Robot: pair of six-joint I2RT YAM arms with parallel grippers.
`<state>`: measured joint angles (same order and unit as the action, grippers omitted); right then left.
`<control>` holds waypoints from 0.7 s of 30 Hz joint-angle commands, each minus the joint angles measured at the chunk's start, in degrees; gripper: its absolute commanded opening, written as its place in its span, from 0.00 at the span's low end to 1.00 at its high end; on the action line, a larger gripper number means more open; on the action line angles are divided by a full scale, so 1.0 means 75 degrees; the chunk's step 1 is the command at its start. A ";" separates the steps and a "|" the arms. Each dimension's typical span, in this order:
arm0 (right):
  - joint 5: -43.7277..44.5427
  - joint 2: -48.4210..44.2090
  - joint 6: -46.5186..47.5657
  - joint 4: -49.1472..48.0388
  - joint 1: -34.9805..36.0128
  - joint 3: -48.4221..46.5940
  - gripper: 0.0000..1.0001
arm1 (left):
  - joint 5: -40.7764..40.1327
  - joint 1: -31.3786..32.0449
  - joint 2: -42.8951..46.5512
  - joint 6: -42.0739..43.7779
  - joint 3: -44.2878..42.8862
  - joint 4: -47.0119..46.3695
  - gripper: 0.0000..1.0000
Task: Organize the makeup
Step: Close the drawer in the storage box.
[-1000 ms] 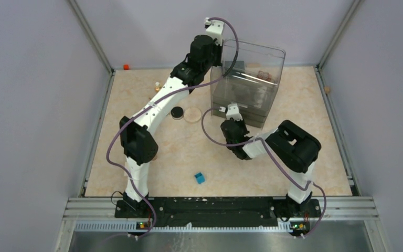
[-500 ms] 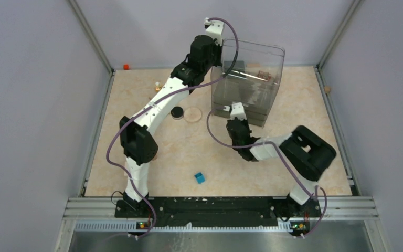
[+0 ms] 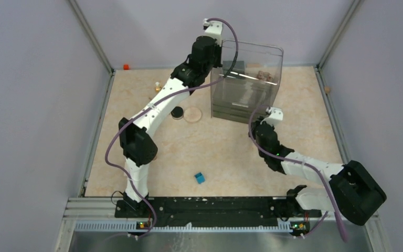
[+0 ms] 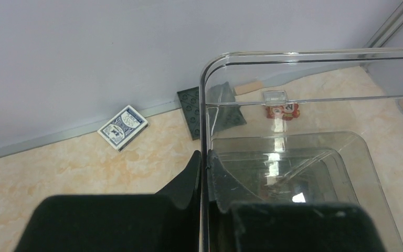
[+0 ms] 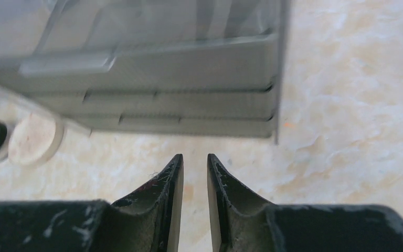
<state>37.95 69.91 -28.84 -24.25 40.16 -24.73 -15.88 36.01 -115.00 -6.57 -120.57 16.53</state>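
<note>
Bright, diffuse light, only faint shadows on the worktop [image 3: 225, 157]. Right wrist view blurred. Left wrist: white glare on the clear bin [image 4: 315, 52] rim, left gripper [image 4: 203, 157] dark and soft.

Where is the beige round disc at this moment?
In the top view the beige round disc lies on the table left of the clear organizer, with the black round compact close beside it on its left.

Smoky clear organizer [image 3: 241, 94], black compact [image 3: 177, 112], beige disc [image 3: 192, 114], blue cube [image 3: 200, 178], blue-and-white patterned card box [image 4: 123, 127], cream marbled tabletop [image 3: 215, 152]
</note>
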 commanded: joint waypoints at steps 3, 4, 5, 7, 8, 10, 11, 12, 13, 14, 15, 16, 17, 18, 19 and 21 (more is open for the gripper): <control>-0.1377 -0.0096 -0.0474 -0.0352 -0.1581 -0.0378 0.23 | -0.0043 0.0016 0.0546 -0.0360 0.0375 0.1336 0.00; -0.1599 0.0023 -0.0424 -0.0394 -0.1798 -0.0518 0.23 | 0.0072 0.0017 0.0577 -0.0432 0.0428 0.1379 0.00; -0.1761 0.0152 -0.0362 -0.0386 -0.1960 -0.0692 0.23 | 0.0152 0.0015 0.0603 -0.0496 0.0458 0.1431 0.00; -0.1942 0.0427 -0.0078 -0.0433 -0.2211 -0.1026 0.23 | 0.0287 0.0036 0.0638 -0.0628 0.0517 0.1533 0.00; -0.2093 0.0571 0.0052 -0.0442 -0.2343 -0.1195 0.23 | 0.0369 0.0034 0.0664 -0.0670 0.0571 0.1560 0.00; -0.2439 0.0868 0.0271 -0.0606 -0.2624 -0.1491 0.23 | 0.0488 0.0038 0.0715 -0.0741 0.0682 0.1540 0.00; -0.2625 0.0996 0.0330 -0.0649 -0.2775 -0.1627 0.23 | 0.0545 0.0043 0.0756 -0.0768 0.0743 0.1518 0.00; -0.2878 0.1103 0.0339 -0.0651 -0.2954 -0.1770 0.23 | 0.0592 0.0039 0.0786 -0.0789 0.0815 0.1501 0.00; -0.3137 0.1212 0.0341 -0.0715 -0.3130 -0.1881 0.23 | 0.0645 0.0049 0.0796 -0.0794 0.0834 0.1499 0.00; -0.3410 0.1328 0.0358 -0.0761 -0.3285 -0.2009 0.24 | 0.0676 0.0046 0.0816 -0.0805 0.0854 0.1493 0.00; -0.3644 0.1442 0.0341 -0.0700 -0.3423 -0.2147 0.24 | 0.0721 0.0041 0.0836 -0.0811 0.0888 0.1482 0.00; -0.3914 0.1531 0.0331 -0.0617 -0.3568 -0.2248 0.24 | 0.0762 0.0051 0.0846 -0.0822 0.0909 0.1466 0.01; -0.4106 0.1542 0.0336 -0.0580 -0.3611 -0.2288 0.24 | 0.0807 0.0050 0.0857 -0.0832 0.0915 0.1464 0.02; -0.4226 0.1500 0.0322 -0.0582 -0.3615 -0.2244 0.24 | 0.0836 0.0047 0.0866 -0.0835 0.0929 0.1459 0.03; -0.4379 0.1409 0.0213 -0.0632 -0.3613 -0.2144 0.24 | 0.0873 0.0053 0.0880 -0.0844 0.0967 0.1442 0.05; -0.4747 0.1213 -0.0098 -0.0867 -0.3614 -0.1764 0.25 | 0.0915 0.0050 0.0915 -0.0874 0.1024 0.1392 0.08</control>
<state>10.04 81.28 -27.07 -23.97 13.61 -37.78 -15.92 35.62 -110.13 -13.69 -115.55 18.90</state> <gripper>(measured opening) 0.242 0.069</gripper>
